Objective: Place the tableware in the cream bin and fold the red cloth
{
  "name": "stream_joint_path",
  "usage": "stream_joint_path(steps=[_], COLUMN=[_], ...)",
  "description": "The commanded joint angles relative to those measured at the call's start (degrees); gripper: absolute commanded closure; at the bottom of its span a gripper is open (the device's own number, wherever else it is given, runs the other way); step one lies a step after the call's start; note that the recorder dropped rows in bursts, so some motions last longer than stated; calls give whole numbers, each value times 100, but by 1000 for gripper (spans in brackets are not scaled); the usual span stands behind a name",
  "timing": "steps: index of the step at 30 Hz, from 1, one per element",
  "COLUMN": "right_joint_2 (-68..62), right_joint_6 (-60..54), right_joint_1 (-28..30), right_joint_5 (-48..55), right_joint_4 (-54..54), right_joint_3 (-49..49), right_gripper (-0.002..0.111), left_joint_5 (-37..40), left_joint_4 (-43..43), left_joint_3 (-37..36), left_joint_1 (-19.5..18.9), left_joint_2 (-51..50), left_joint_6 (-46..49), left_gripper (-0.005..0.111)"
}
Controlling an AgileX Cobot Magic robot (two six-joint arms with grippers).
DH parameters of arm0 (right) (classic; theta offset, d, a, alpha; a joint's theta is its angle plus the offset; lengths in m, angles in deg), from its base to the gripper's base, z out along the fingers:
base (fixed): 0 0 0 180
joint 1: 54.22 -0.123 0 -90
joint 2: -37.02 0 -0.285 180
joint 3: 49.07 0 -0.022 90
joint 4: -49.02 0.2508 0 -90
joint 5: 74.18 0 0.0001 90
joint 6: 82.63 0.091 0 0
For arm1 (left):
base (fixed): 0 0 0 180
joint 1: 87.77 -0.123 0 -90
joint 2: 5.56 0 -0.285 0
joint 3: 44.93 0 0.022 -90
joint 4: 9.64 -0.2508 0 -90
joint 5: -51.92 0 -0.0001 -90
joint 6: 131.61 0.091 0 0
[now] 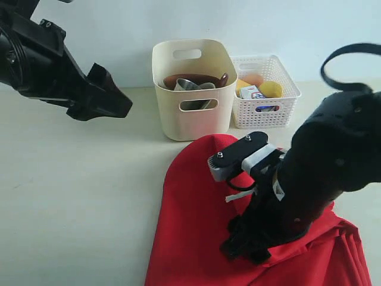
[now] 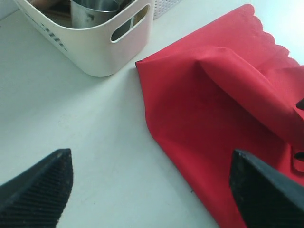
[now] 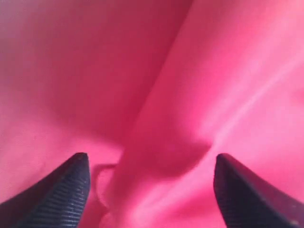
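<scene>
A: Position of the red cloth [image 1: 196, 226]?
B: On the table [image 1: 77, 190], in front of the cream bin [image 1: 193, 113]. 1 corner lies just beside the bin's base. 1 raised fold runs across the cloth.
A: State of the right gripper [image 3: 154, 190]?
B: Low over the cloth, 2 fingers spread wide. A fold lies between them, nothing pinched.
A: And the left gripper [image 2: 152, 185]?
B: Above bare table left of the bin, fingers spread, empty.
A: Tableware?
B: The steel cup [image 1: 187, 85], brown plate [image 1: 190, 78] and spoon handle [image 1: 223, 78] are inside the cream bin. Bowl not clearly made out.
</scene>
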Motion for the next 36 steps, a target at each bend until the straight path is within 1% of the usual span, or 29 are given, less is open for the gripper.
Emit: stream_joint_path(steps=[1, 3, 4, 6, 9, 11, 12, 16, 20, 24, 25, 29, 31, 34, 35, 36], right_joint_2=[-337, -432, -476, -489, -456, -390, -357, -254, -238, -238, -261, -397, -523, -732, -871, -946], right_joint_6=[1422, 1608, 1638, 1638, 1638, 1638, 1638, 1609, 1515, 952, 704, 873, 957, 946, 1062, 1136], right_joint_1=[-52, -52, -52, -52, -52, -52, -52, -52, -52, -52, -52, 18, 169, 483, 717, 813], right_joint_5=[241, 241, 241, 307, 745, 1154, 1316, 1921, 2052, 1630, 1264, 1088, 1078, 1054, 900, 759], right_joint_4=[-1330, -1581, -1664, -1722, -1990, -2348, -2520, -3412, -4446, -5138, -5568, -6749, -6967, -6967, -6967, -6967], right_joint_3=[-39, -39, -44, -78, -189, -265, -298, -466, -583, -595, -595, -595, -595, -595, -595, -595], right_gripper=[38, 39, 43, 57, 87, 105, 108, 108, 108, 108, 108, 108, 108, 108, 103, 98], left_joint_5=[170, 248, 265, 307, 332, 344, 360, 372, 382, 394, 425, 449, 449, 406, 362, 354], left_joint_4=[18, 18, 18, 18, 18, 18, 18, 18, 18, 18, 119, 190, 190, 190, 273, 328], left_joint_3=[-14, -14, -14, -14, -14, -14, -14, -14, -14, -14, -14, -14, -14, -14, -14, -14], left_joint_1=[-13, -13, -13, -13, -13, -13, -13, -13, -13, -13, -13, -13, -13, -13, -13, -13], left_joint_2=[0, 0, 0, 0, 0, 0, 0, 0, 0, 0, 0, 0, 0, 0, 0, 0], left_joint_6=[25, 25, 25, 25, 25, 25, 25, 25, 25, 25, 25, 36, 36, 60, 60, 72], left_gripper=[22, 22, 22, 22, 22, 22, 22, 22, 22, 22, 22, 22, 22, 22, 22, 22])
